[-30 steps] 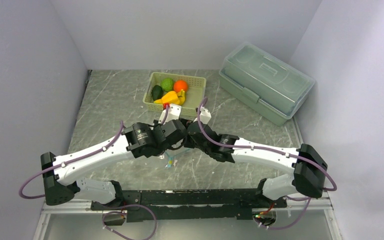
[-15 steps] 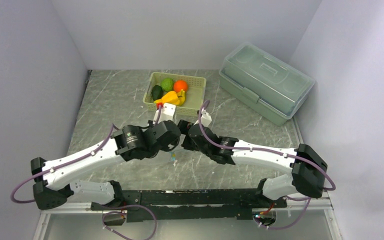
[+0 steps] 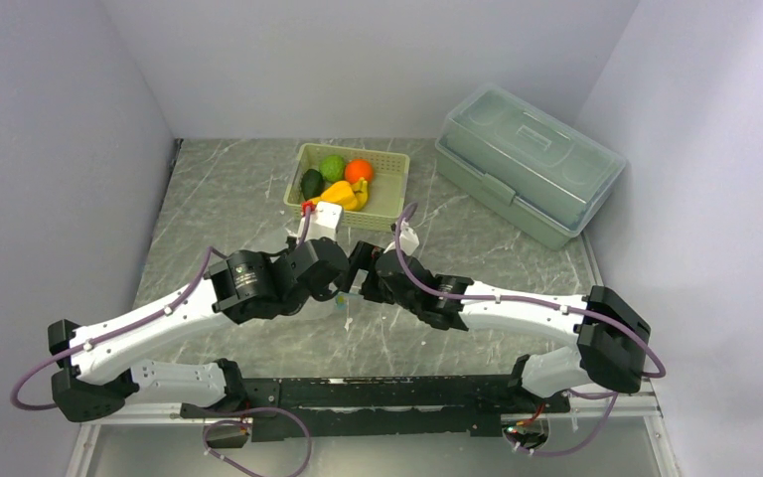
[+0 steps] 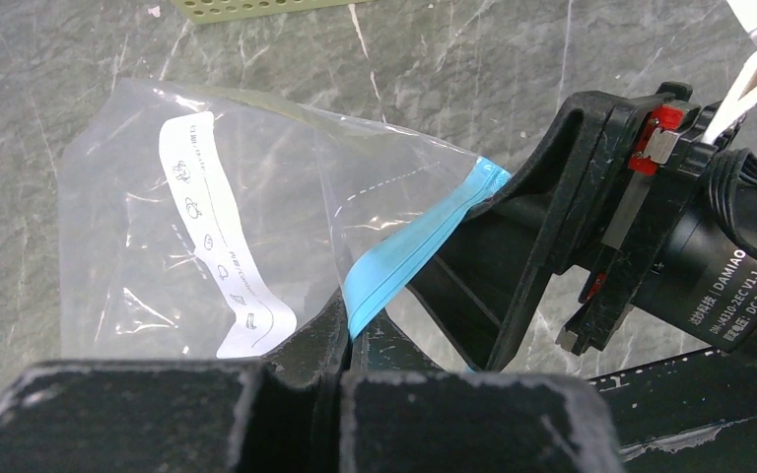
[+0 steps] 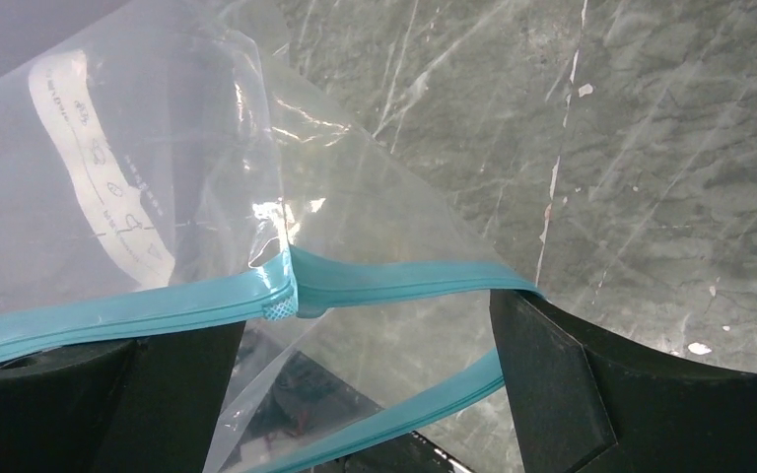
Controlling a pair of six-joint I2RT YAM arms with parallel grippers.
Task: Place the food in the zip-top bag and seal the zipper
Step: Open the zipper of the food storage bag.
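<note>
The clear zip-top bag [image 4: 187, 227] with a white label hangs between my grippers above the table. My left gripper [image 4: 353, 335] is shut on the light blue zipper [image 4: 424, 236] at the bag's mouth. My right gripper [image 5: 355, 335] is open, and the two zipper strips [image 5: 404, 281] span the gap between its fingers [image 5: 552, 374]. In the top view both grippers meet at mid-table [image 3: 351, 281], hiding most of the bag. The food lies in the pale green basket [image 3: 389, 189]: orange ball [image 3: 359, 170], bumpy green fruit [image 3: 333, 166], avocado [image 3: 311, 184], pepper [image 3: 338, 192], bananas [image 3: 361, 195].
A large translucent lidded box [image 3: 527, 159] stands at the back right. The basket's near edge shows at the top of the left wrist view [image 4: 256, 8]. Grey walls close in the marble table [image 3: 219, 199] on three sides.
My left gripper has risen slightly, and both grippers have stayed over about the same spot with the bag between them. The food has not moved.
</note>
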